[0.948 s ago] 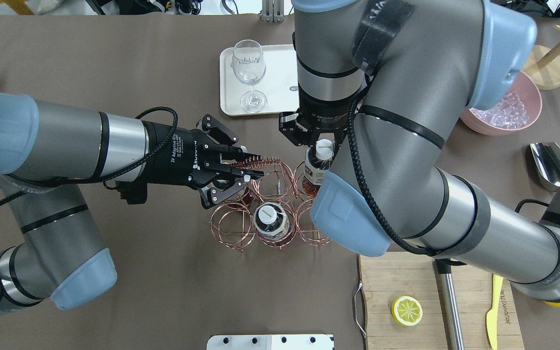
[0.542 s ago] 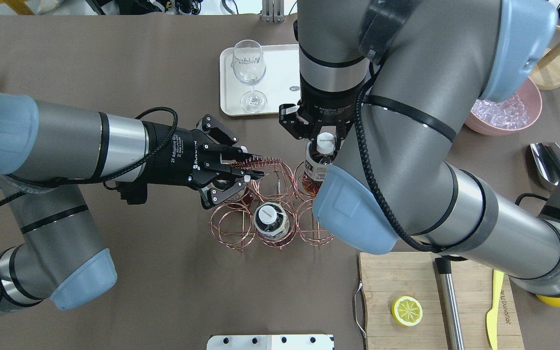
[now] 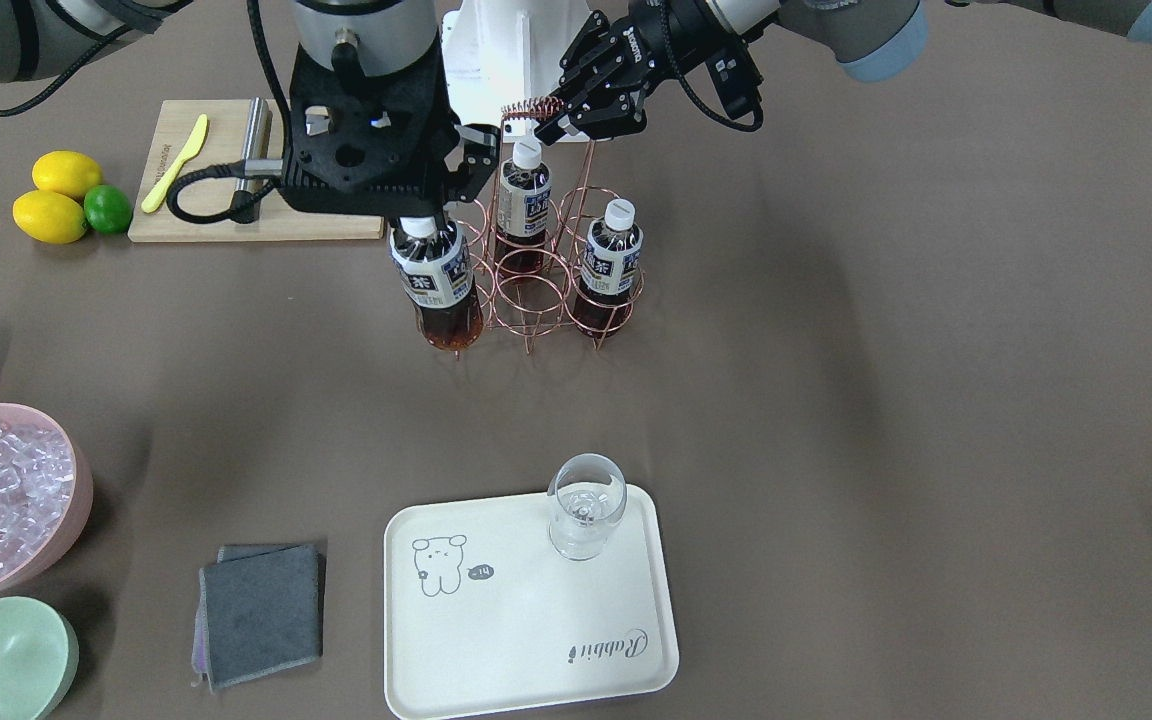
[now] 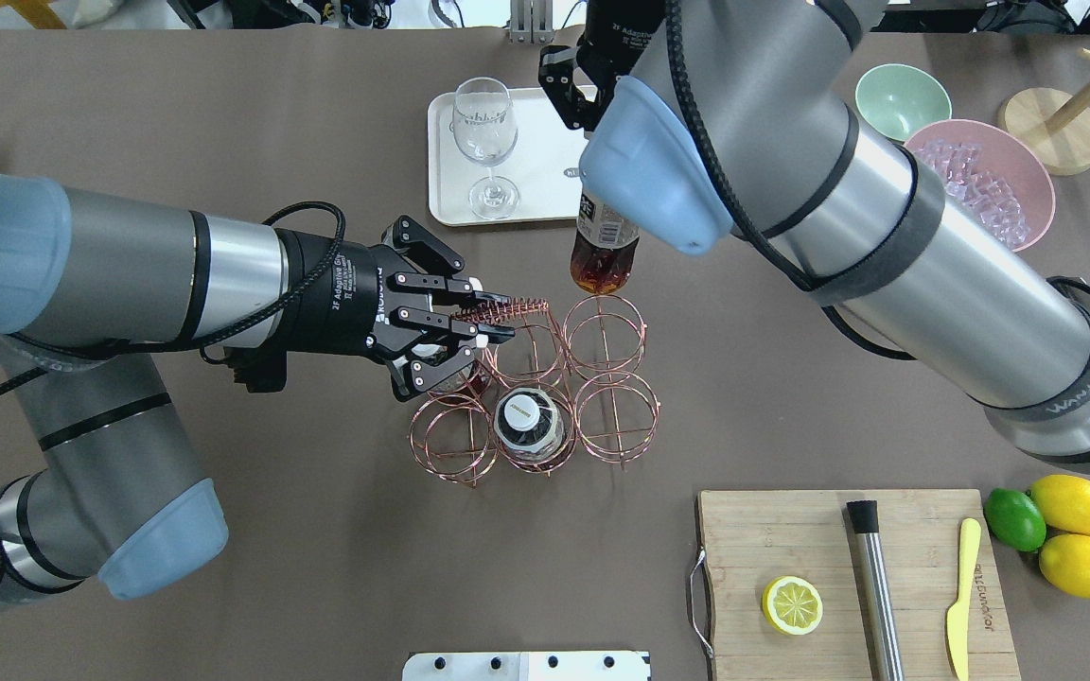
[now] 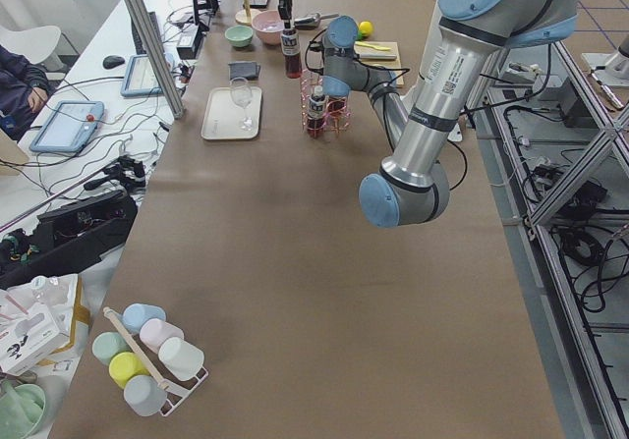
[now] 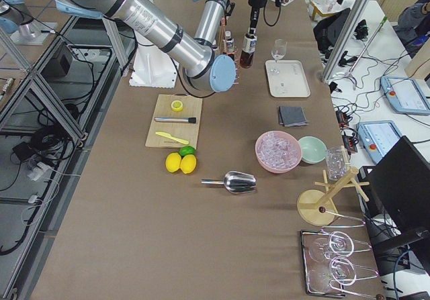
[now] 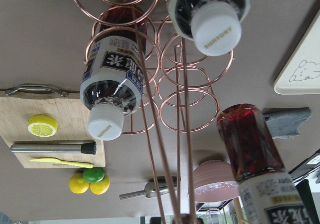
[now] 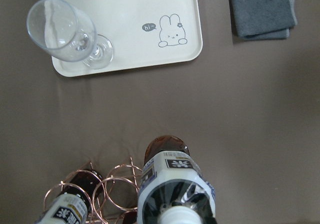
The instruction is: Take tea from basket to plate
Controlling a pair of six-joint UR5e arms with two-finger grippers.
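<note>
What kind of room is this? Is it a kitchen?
Probably a robot lab, not a kitchen. A left arm and right arm work at a long table, with metal framing beside it and tablets and cables on a side desk.

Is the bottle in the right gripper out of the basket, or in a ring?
Out. The held bottle hangs lifted beside the basket, over bare table, inside no ring.

A robotics lab: two grey industrial robot arms (image 4: 129, 274) stand at a long brown tabletop (image 5: 295, 292), ringed by aluminium frame struts (image 5: 149, 41), trailing cables (image 6: 41, 137), touchscreen control tablets (image 5: 64, 125) and a dark monitor (image 6: 400, 179).
</note>
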